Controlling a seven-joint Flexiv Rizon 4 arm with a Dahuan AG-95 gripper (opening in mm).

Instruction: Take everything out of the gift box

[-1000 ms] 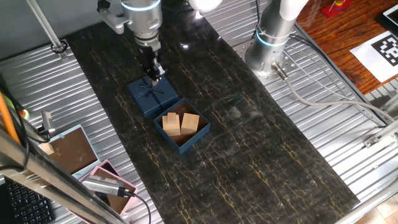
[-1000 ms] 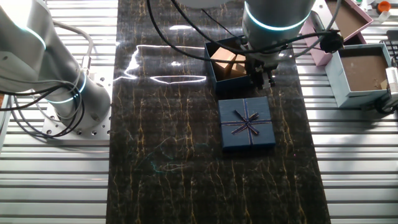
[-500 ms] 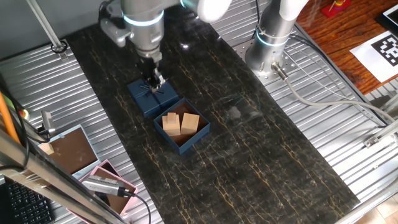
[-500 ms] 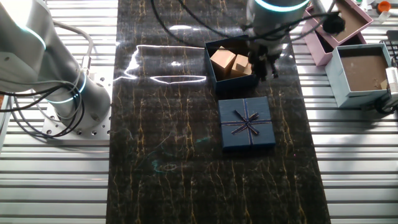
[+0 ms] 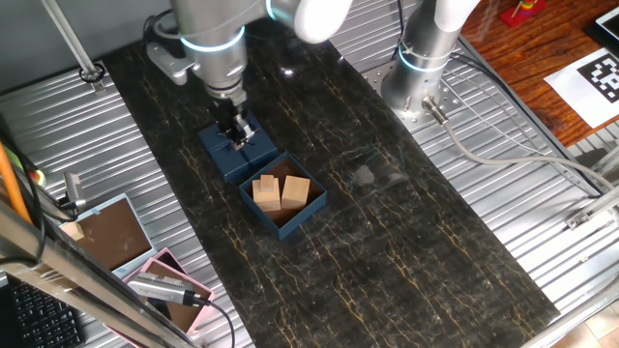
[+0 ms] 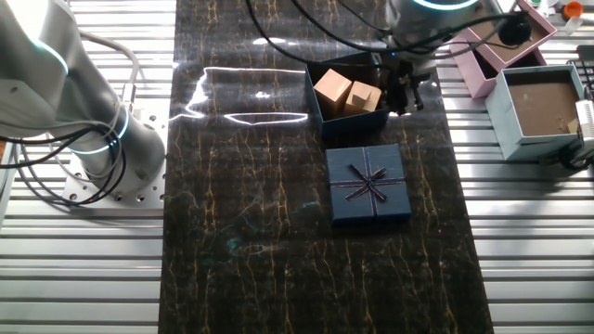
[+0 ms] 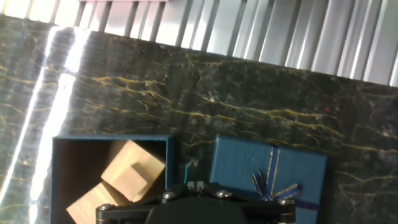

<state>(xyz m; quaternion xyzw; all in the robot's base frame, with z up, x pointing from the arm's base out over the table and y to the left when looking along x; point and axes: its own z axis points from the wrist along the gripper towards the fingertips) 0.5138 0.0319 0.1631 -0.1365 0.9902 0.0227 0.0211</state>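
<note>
On the dark tabletop (image 6: 278,241), my gripper (image 6: 405,96), spread unclear, has left the lid (image 6: 368,184) for the gift box (image 6: 316,109); blocks (image 6: 347,94) remain inside.

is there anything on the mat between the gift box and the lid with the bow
Nothing: in the other fixed view, only a bare strip of dark mat separates the gift box from the lid.
</note>
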